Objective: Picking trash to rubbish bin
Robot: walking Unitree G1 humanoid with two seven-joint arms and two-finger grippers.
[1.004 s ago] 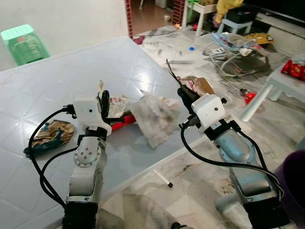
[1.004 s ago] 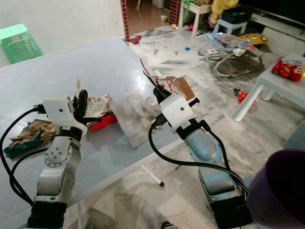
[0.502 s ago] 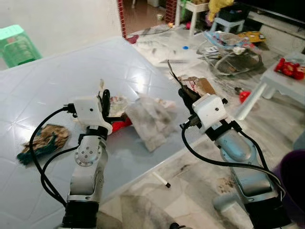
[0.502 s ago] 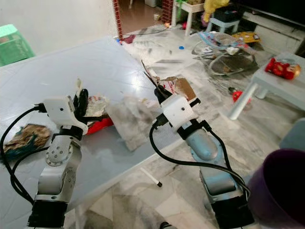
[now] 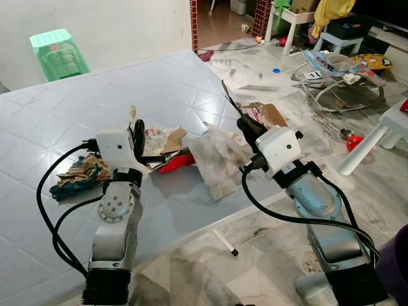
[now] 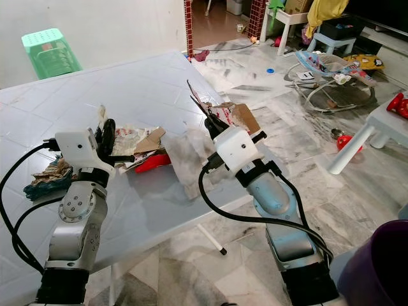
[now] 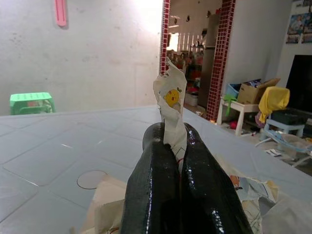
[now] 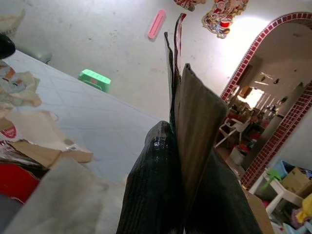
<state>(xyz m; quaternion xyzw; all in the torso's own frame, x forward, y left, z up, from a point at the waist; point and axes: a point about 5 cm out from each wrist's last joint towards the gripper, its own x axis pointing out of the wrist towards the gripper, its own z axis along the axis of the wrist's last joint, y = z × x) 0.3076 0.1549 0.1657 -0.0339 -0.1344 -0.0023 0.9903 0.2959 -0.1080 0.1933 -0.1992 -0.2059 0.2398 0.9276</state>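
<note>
1. A pale grey tiled table (image 5: 76, 115) covers the left and centre of the head views, its near edge slanting from lower left toward the centre right.
2. A crumpled brown and teal wrapper (image 5: 78, 175) lies at the left.
3. A heap of torn paper and cardboard (image 5: 162, 140) sits at the centre, touching a red packet (image 5: 176, 163).
4. A greyish tissue sheet (image 5: 217, 158) lies just right of them, short of the edge.

White wall (image 5: 127, 25), green stool (image 5: 56, 52), cluttered marble floor (image 5: 306, 83).
</note>
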